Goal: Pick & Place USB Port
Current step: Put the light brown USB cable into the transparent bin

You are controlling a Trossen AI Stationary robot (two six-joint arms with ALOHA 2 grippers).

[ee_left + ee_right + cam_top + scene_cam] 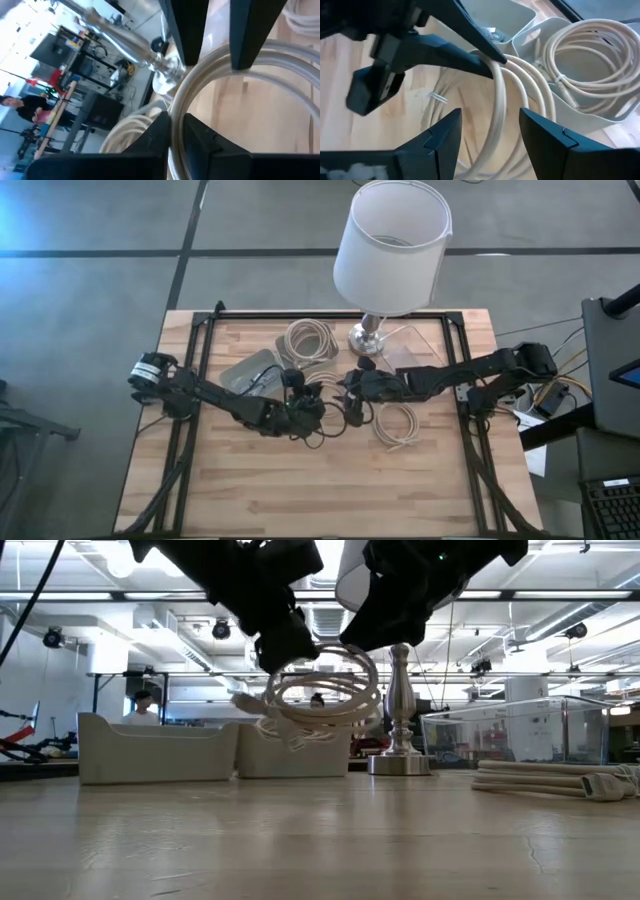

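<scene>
Coiled cream cable [322,690] (smooth, round loops) hangs from left gripper [492,62].

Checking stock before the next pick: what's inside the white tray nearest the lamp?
A coiled cream cable lies in the tray. The tray floor under the coil is covered. The left gripper holds another coil in mid-air, right gripper open beside it.

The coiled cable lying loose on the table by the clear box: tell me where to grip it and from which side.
Grip the coiled cable across its bundled strands at the rim of the loop, coming straight down from above. It lies flat on the table, so only a top approach lets the fingers straddle the strands; the open centre leaves room for one finger.
</scene>
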